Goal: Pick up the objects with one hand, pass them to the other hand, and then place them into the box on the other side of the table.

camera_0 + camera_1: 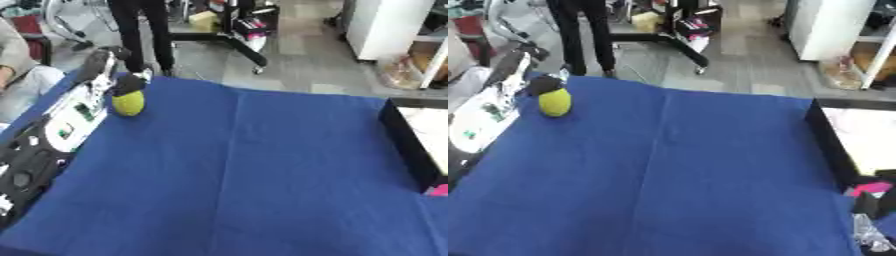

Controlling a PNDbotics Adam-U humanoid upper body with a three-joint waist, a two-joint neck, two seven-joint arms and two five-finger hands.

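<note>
Pick-up step: left hand [128, 84] hovers open over the yellow ball [129, 104], well apart from the box [404, 137]; next, lift and pass it.

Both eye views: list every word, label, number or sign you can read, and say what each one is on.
No text can be read in either view.
Left arm: small green and dark marks on its white casing, too blurred to read.
Box: no lettering shows on its black wall.
Yellow-green ball under the left robot hand: no print visible.
Blue tablecloth: plain.
</note>
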